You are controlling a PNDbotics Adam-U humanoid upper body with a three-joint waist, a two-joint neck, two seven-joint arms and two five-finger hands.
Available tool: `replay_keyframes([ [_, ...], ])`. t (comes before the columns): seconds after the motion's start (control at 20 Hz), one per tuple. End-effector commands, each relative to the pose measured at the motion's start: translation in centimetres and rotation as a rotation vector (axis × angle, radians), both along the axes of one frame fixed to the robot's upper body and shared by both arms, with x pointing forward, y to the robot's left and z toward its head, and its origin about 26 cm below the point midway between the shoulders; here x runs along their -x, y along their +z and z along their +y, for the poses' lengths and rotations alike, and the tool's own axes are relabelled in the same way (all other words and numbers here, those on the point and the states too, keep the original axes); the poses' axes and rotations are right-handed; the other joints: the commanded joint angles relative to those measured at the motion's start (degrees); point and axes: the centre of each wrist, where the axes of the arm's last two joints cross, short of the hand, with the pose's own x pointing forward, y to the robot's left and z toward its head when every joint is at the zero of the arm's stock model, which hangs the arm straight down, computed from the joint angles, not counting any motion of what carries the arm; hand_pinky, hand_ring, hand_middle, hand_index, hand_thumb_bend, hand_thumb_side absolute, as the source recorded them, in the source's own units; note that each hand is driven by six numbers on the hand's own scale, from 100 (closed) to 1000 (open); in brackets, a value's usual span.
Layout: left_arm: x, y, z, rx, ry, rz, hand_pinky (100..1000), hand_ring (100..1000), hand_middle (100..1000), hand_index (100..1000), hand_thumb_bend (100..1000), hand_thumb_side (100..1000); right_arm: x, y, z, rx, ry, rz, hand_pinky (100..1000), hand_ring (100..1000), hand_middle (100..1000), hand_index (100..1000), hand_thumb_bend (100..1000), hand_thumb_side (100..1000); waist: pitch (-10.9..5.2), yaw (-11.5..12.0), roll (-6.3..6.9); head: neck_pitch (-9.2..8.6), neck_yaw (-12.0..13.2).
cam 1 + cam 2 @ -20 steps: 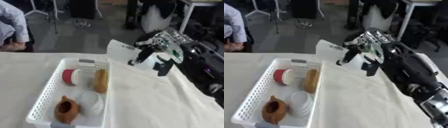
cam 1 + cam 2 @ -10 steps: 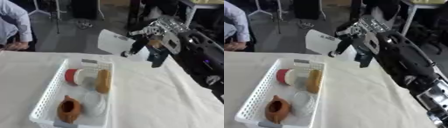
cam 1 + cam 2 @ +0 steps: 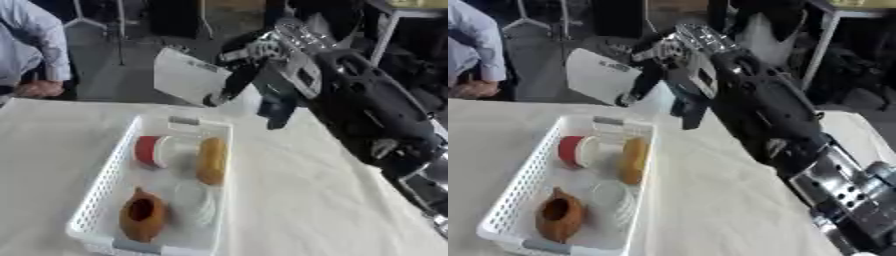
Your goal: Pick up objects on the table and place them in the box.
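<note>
A table draped in a cream cloth (image 3: 306, 200) fills the lower part of both views. The robot's right arm (image 3: 772, 115), bulky, black with silver joints, comes in from the lower right and stretches up and away across the cloth toward the far edge of the table. Its right hand (image 3: 262, 55) is raised above the far end of the white plastic mesh basket (image 3: 96, 200), with the wrist bent so the fingers point down and to the left. The fingers are curled and pinch the right edge of a flat white bag or packet (image 3: 188, 77), which hangs tilted in the air, clear of the cloth, over and just beyond the far rim of the basket. One dark fingertip (image 3: 214, 100) shows at the packet's lower right corner. A dark part of the hand hangs down just right of the basket's far right corner; whether it is a thumb or another finger cannot be told.

The basket lies lengthwise on the left part of the table. In it, from near end to far: a brown clay teapot-like vessel (image 3: 140, 217), a clear or white round cup lying beside it (image 3: 197, 202), a tan bread-roll shape lying lengthwise (image 3: 210, 160), and a red-and-white cylinder on its side (image 3: 153, 150).

The left hand shows in neither view.
</note>
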Motion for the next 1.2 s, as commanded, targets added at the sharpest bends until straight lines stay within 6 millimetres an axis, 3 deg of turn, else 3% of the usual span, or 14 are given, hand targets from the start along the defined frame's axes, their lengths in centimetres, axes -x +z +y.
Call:
replay_keyframes([
  [0.05, 0.2, 1.0, -0.1, -0.018, -0.013, -0.032, 934, 926, 864, 890, 100, 1000, 0.1, 1.1, 1.1, -0.013, 0.014, -0.024, 100, 300, 348, 457, 100, 783, -1.27, 0.36, 0.13, 0.74, -0.8],
  [0.35, 0.1, 1.1, -0.4, -0.011, -0.026, -0.039, 935, 926, 865, 890, 100, 1000, -0.2, -1.4, 3.6, -0.021, 0.044, 0.025, 100, 298, 345, 454, 100, 778, -1.22, 1.84, 0.09, 0.68, -2.28],
  [0.6, 0.1, 1.3, -0.5, -0.007, -0.033, -0.045, 935, 926, 865, 891, 100, 1000, -0.6, -3.5, 4.3, -0.018, 0.054, 0.066, 100, 297, 343, 452, 100, 772, -1.13, 2.61, 0.0, 1.11, -2.88],
  [0.9, 0.1, 1.4, -0.6, 0.002, -0.038, -0.054, 935, 926, 864, 891, 100, 1000, -1.2, -6.6, 4.5, -0.024, 0.049, 0.13, 100, 300, 341, 450, 100, 766, -0.93, 3.58, -0.18, 2.38, -3.26],
  [1.2, 0.0, 1.5, -0.6, 0.011, -0.039, -0.058, 935, 926, 865, 891, 100, 1000, -1.7, -9.9, 4.0, -0.015, 0.04, 0.19, 100, 318, 348, 454, 100, 771, -0.49, 4.43, 0.09, 2.18, -3.58],
])
